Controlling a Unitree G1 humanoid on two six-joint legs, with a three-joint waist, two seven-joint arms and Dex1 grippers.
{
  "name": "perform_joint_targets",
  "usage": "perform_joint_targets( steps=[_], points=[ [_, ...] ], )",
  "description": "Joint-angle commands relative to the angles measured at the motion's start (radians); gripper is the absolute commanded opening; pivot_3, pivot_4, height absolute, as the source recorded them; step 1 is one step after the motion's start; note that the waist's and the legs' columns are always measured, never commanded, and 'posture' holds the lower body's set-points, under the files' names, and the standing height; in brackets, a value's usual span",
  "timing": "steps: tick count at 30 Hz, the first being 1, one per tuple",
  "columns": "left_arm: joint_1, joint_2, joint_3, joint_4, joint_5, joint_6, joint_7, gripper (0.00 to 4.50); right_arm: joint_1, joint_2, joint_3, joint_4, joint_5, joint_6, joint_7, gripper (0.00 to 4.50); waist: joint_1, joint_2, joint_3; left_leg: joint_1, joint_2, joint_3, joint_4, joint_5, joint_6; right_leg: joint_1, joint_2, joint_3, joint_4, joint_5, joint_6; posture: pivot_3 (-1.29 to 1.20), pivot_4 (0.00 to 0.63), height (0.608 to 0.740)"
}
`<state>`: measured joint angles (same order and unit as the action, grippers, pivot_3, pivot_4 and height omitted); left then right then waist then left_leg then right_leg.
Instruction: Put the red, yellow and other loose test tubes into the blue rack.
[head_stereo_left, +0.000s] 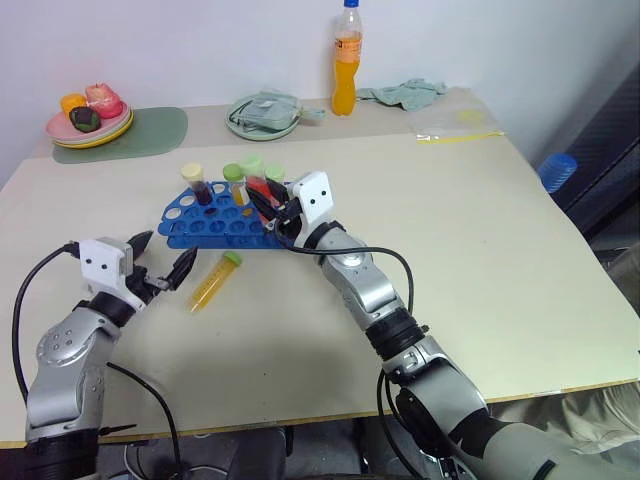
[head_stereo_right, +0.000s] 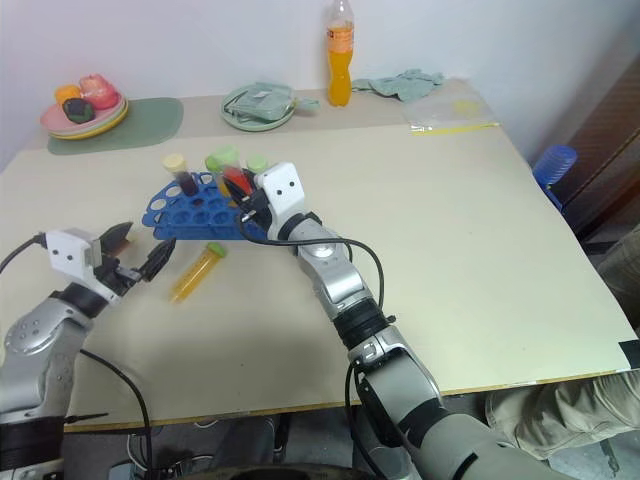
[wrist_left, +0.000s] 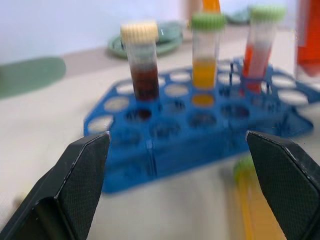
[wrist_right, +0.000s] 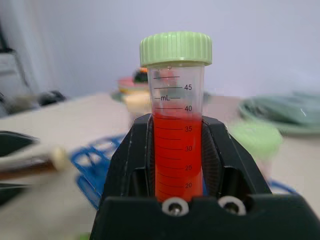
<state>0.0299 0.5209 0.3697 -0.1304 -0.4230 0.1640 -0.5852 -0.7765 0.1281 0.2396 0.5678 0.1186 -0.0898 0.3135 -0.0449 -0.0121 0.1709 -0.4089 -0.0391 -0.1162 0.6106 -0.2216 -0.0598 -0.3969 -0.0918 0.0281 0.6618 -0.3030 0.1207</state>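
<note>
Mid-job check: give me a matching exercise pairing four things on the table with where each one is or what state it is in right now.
Things:
1. red tube
2. yellow tube with green cap
3. dark tube with cream cap
4. left gripper

States:
A. standing upright in the blue rack
B. open, holding nothing
C. lying on the table in front of the rack
D. clamped in the right gripper

Pairs: 1-D, 2-C, 3-A, 4-B
</note>
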Motion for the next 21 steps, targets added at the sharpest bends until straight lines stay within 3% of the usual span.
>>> perform_joint_targets(
  steps=[1,21],
  points=[
    [0.015,0.024,-0.004,-0.069,-0.012,0.023,-0.02,4.5,-0.068,0.045,-0.024,0.06,-0.02,-0.077,-0.007,0.79,0.0,0.0,0.0,0.0,0.0,0.0,0.0,0.0,0.0,0.0,0.0,0.0,0.0,0.0,0.0,0.0,0.15,0.74],
    [0.052,0.005,-0.03,-0.013,0.003,-0.024,-0.093,4.5,-0.113,0.104,-0.035,0.222,-0.039,-0.137,0.039,0.79,-0.002,0.0,0.0,0.0,0.0,0.0,0.0,0.0,0.0,0.0,0.0,0.0,0.001,0.0,0.0,0.0,0.15,0.74]
  ],
)
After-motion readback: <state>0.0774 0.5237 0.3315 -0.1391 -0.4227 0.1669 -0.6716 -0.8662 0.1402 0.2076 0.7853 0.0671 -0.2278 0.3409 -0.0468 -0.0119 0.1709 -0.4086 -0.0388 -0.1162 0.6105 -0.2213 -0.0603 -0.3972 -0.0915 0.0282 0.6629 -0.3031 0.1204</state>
